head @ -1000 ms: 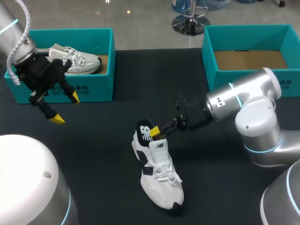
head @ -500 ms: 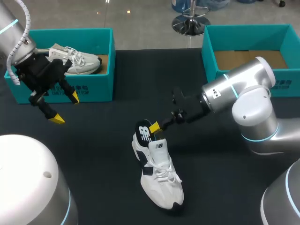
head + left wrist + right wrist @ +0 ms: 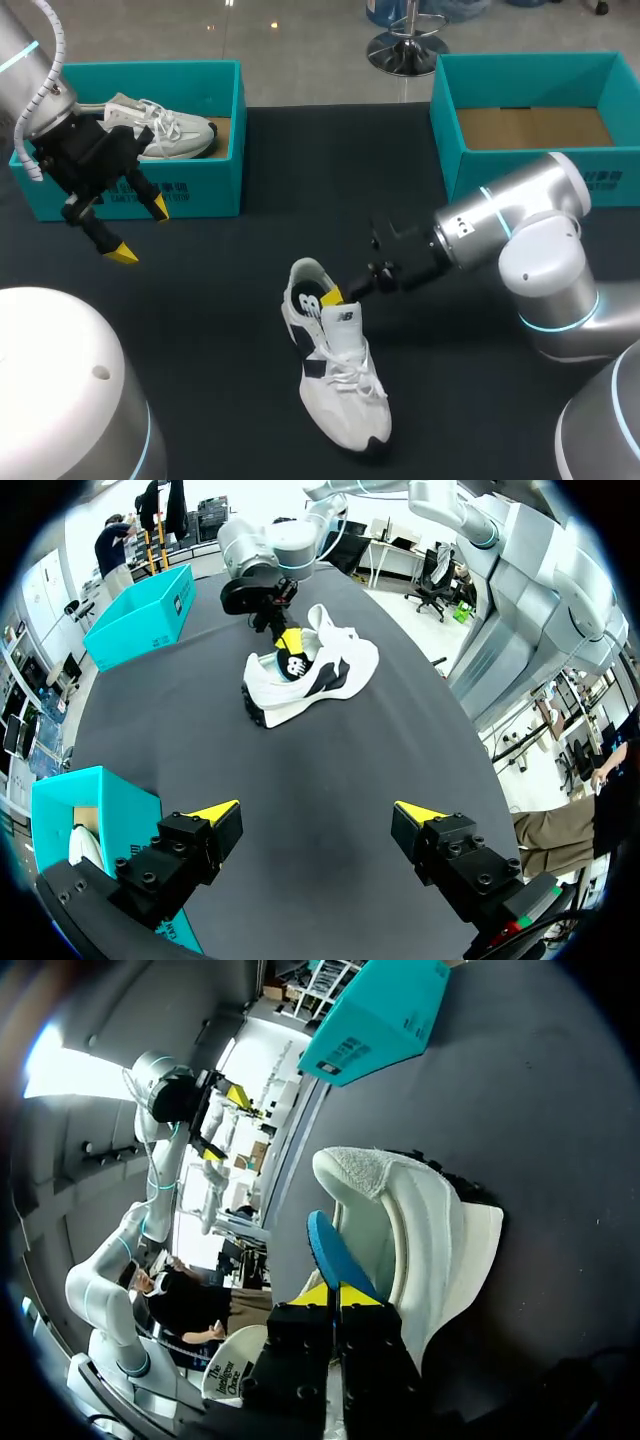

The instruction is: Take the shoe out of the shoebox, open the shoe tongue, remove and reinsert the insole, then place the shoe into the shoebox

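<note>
— Head view?
— My left gripper (image 3: 141, 230) hangs spread wide beside the teal cardboard shoebox (image 3: 205, 150). The white-and-navy mesh sneaker (image 3: 345, 400) lies mid-table.
— Wrist views?
— Left: fingers apart, nothing between them. Right: my right gripper (image 3: 335, 1295) pinches the dark blue foam insole (image 3: 330, 1245).

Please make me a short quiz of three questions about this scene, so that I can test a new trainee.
1. True or false: the left gripper holds something.
2. What is the right gripper shut on? A) a lace B) the insole C) a box lid
3. Fill in: the shoebox with no shoe inside stands on the robot's ___ side.
Key: 1 false; 2 B; 3 right.
</note>
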Robot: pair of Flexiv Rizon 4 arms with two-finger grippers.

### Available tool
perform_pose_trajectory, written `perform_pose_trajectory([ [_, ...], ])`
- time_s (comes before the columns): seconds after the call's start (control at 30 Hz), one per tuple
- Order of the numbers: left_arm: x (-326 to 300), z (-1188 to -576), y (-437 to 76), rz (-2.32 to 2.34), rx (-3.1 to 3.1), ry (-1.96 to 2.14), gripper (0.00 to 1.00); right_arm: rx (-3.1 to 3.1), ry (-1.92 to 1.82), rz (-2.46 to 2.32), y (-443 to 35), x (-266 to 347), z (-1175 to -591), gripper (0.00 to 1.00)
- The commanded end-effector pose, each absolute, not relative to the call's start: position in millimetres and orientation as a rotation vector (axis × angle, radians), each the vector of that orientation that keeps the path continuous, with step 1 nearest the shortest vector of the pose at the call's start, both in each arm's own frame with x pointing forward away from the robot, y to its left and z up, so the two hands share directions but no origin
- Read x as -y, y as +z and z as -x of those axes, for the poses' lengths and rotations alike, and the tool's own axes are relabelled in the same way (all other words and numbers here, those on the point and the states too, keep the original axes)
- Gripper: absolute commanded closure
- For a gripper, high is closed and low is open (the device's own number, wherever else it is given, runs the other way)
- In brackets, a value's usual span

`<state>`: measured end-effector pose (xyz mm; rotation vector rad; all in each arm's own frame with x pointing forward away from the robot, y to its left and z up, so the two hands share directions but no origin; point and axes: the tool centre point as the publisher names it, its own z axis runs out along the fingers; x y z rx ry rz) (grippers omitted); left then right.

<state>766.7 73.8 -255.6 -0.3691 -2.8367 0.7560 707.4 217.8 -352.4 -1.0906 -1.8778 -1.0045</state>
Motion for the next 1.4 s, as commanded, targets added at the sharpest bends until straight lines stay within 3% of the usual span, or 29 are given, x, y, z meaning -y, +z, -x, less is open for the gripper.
perform_pose_trajectory([
  [0.03,-74,-766,-255,0.369,2.838,0.752,0.0,1.88,-0.999,1.105,-354,-216,-704,1.0],
  [0.07,-74,-766,-255,0.369,2.838,0.752,0.0,1.881,-0.999,1.107,-352,-215,-706,0.87],
  [0.1,-74,-766,-255,0.369,2.838,0.752,0.0,1.886,-1.002,1.112,-350,-215,-708,0.56],
  [0.13,-74,-766,-255,0.369,2.838,0.752,0.0,1.893,-1.002,1.114,-347,-215,-711,0.0],
  [0.6,-74,-766,-255,0.369,2.838,0.752,0.0,2.063,-1.075,1.161,-288,-205,-753,0.0],
  [0.83,-74,-766,-255,0.369,2.838,0.752,0.0,2.203,-0.848,1.629,-245,-186,-752,0.0],
  [1.1,-74,-766,-255,0.369,2.838,0.752,0.0,2.263,-0.543,1.914,-243,-191,-722,0.0],
  [1.4,-74,-766,-255,0.369,2.838,0.752,0.0,2.276,-0.461,2.04,-248,-203,-697,0.0],
])
